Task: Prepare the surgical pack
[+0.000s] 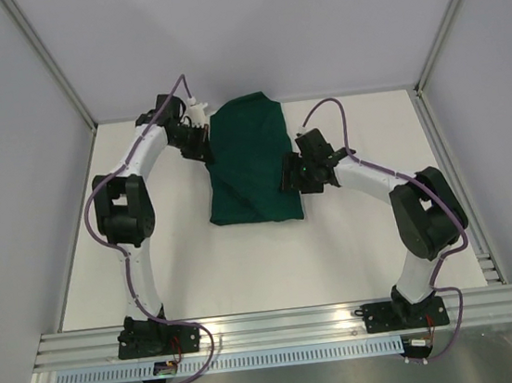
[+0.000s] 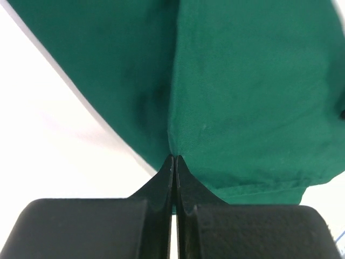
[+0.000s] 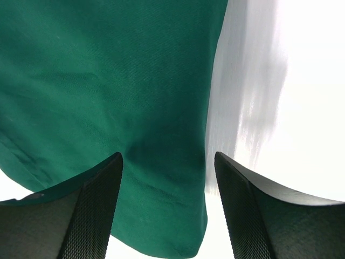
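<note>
One dark green folded cloth bundle (image 1: 251, 164) lies upper centre of my overhead view on the white table (image 1: 247, 267). Left wrist: my left gripper (image 2: 173, 159) is pinched tight on its fold. Right wrist: my right gripper (image 3: 168, 159) stands wide apart over its edge.

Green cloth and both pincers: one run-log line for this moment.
left pincer: shut on green cloth edge | right pincer: open over cloth | cloth: on table

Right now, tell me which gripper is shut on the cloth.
The left gripper: its jaws pinch the cloth; the right gripper stands open over it.
</note>
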You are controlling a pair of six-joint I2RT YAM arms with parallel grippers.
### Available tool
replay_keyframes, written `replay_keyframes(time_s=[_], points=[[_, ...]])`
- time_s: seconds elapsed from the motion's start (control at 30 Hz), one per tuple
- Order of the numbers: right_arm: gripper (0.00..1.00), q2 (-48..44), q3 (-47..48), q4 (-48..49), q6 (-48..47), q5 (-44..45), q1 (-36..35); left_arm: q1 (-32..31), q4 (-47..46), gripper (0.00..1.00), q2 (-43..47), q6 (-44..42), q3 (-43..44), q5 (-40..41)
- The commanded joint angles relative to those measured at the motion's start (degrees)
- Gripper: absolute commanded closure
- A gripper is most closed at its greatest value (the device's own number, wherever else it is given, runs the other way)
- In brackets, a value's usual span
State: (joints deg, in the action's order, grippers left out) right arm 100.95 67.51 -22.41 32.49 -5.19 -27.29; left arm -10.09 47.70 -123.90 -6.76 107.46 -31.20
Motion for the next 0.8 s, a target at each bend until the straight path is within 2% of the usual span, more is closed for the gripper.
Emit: replay_keyframes(time_s=[0.0, 0.2, 0.67, 0.77], points=[[0.29, 0.0, 0.2, 1.9, -0.6, -0.4, 0.1, 0.1, 0.0, 1.0, 0.1, 0.3, 7.1, -1.5], [0.29, 0.2, 0.5, 1.4, -1.0, -0.6, 0.2, 0.1, 1.4, 1.0, -1.5, -2.1, 11.7, 1.0], [0.33, 1.4, -0.8, 3.5, -1.2, -5.3, 0.2, 2.4, 5.2, 1.0, -7.4, -3.0, 5.7, 6.6], [0.36, 2.2, -1.1, 4.2, -1.0, -6.8, 0.1, 2.4, 6.0, 0.96, -8.3, -3.4, 5.0, 7.2]])
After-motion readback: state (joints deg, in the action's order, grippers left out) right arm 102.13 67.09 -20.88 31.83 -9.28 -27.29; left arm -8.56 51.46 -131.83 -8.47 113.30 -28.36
